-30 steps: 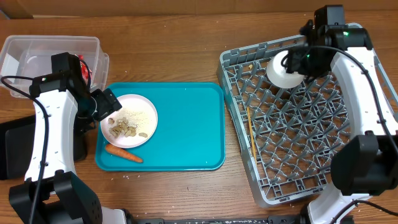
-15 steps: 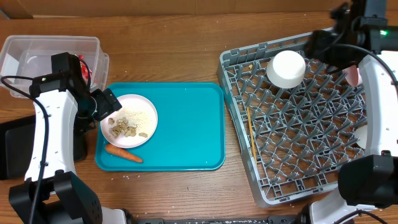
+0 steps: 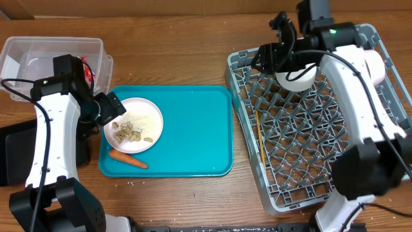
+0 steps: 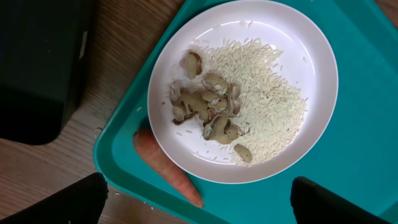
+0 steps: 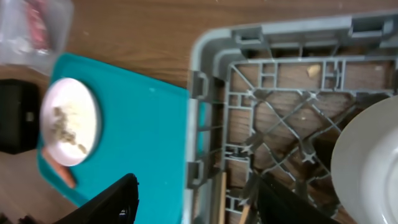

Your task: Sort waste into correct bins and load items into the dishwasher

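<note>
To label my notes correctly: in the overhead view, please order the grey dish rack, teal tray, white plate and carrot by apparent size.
Largest to smallest:
1. grey dish rack
2. teal tray
3. white plate
4. carrot
No two look alike in size.

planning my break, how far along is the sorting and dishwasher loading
Done: a white bowl and chopsticks sit in the dish rack, and the red wrapper is in the clear tub. In hand: nothing; both tools are open, the left tool over the plate, the right tool over the rack. Left: the plate's food bits, the carrot, then the plate.
</note>
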You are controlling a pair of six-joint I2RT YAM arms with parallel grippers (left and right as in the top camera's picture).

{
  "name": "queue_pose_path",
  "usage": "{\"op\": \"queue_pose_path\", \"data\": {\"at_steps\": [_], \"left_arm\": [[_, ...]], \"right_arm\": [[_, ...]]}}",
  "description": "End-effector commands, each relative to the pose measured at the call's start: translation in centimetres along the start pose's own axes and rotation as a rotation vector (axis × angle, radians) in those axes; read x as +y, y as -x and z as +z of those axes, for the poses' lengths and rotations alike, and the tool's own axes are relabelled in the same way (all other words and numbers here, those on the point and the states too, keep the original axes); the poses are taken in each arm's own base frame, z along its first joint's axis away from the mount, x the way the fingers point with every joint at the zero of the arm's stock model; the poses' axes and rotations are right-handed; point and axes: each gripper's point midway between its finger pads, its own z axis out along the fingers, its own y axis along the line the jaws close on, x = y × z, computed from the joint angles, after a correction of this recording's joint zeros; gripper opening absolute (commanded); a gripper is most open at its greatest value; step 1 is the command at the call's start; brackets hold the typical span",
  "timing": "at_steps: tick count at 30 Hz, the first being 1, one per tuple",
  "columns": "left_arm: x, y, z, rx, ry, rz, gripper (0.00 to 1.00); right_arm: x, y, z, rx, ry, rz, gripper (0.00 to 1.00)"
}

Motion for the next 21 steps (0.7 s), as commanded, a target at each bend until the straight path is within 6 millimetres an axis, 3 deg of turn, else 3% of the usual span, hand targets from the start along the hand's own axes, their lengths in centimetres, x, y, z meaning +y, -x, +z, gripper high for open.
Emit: {"op": "queue_pose_path", "data": {"at_steps": [1, 7, 12, 18, 21], "left_arm": [[0.2, -0.1, -0.4, -0.014, 0.008, 0.024, 0.96], [0.2, -0.1, -0.4, -0.014, 0.008, 0.025, 0.96], [0.2, -0.1, -0.4, -0.014, 0.008, 0.025, 0.96], [0.2, -0.1, -0.4, -0.014, 0.008, 0.025, 0.96], [0.2, -0.1, -0.4, -0.014, 0.008, 0.025, 0.96]], "right_arm": [[-3.4, 0.0, 1.5, 0.025, -0.133, 0.052, 0.65], [-8.8, -1.5, 1.0, 0.076, -0.380, 0.138, 0.68], [-11.5, -2.9, -0.5, 0.096, -0.494, 0.267, 0.65], [-11.3, -3.1, -1.6, 0.081, -0.501, 0.315, 0.66], [-11.0, -1.8, -3.8, -0.014, -0.524, 0.336, 0.67]]}}
